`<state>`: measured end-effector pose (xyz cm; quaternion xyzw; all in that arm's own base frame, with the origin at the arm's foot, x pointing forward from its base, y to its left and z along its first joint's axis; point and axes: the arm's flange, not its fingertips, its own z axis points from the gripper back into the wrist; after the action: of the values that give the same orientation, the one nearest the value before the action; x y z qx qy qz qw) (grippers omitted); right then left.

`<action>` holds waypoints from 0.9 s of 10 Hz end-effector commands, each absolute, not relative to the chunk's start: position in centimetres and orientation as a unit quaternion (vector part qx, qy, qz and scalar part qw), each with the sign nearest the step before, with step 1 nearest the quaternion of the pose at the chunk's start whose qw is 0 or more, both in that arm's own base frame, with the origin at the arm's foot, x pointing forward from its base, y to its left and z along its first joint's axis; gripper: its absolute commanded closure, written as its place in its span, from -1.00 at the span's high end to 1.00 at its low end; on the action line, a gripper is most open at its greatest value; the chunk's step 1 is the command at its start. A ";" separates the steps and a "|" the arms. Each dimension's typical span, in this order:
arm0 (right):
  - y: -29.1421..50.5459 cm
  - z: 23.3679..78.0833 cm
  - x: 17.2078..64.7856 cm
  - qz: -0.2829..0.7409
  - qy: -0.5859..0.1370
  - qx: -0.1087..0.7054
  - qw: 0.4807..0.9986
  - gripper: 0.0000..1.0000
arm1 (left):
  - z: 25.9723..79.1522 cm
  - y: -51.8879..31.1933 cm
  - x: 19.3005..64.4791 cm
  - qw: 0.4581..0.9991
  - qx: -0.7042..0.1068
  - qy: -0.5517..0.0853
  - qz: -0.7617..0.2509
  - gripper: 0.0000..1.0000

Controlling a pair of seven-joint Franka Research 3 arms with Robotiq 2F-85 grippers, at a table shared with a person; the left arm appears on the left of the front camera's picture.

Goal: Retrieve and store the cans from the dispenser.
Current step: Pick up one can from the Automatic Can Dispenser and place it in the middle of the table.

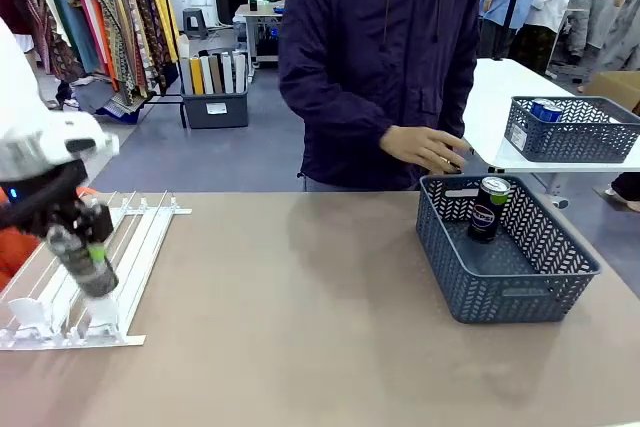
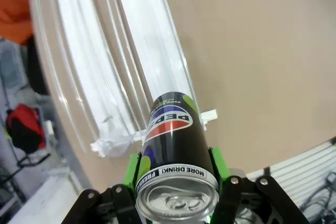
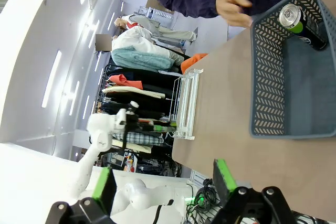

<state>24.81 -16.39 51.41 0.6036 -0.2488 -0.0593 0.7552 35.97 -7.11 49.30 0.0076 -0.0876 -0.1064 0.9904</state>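
From the front, our left gripper (image 1: 95, 277) sits over the white wire dispenser (image 1: 130, 247); a second can (image 1: 489, 209) stands in the grey basket (image 1: 520, 287). At the left wrist, green pads (image 2: 133, 166) clamp a black can (image 2: 173, 150) near its top: smooth, rigid, probably slippery, dentable. At the right wrist, that gripper (image 3: 163, 187) gapes empty.

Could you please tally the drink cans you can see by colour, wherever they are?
Dark cans: 2, one in the left gripper over the dispenser, namely the held can, and one standing in the near basket, the basket can.
Blue cans: 1, the blue can in the far basket.
Total: 3.
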 end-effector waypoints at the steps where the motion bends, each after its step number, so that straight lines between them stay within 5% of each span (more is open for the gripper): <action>1: -16.3 51.8 25.1 -0.055 -0.261 0.611 0.745 1.00 | 55.5 -8.1 34.9 0.978 -0.013 -0.155 -0.142 -1.00; 3: -16.3 51.8 25.1 -0.055 -0.261 0.611 0.745 1.00 | 59.3 -8.2 32.7 0.969 -0.015 -0.193 -0.152 -1.00; 6: -16.3 51.8 25.1 -0.055 -0.261 0.611 0.745 1.00 | 59.0 -6.4 32.0 0.972 -0.054 -0.167 -0.154 -1.00; 9: -16.3 51.8 25.1 -0.055 -0.261 0.611 0.745 1.00 | 60.5 -8.4 31.8 0.970 -0.010 -0.192 -0.147 -1.00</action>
<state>24.82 -16.39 51.41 0.6036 -0.2488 -0.0593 0.7552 31.80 -8.15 59.64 -0.0174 -0.1792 -0.1532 0.9717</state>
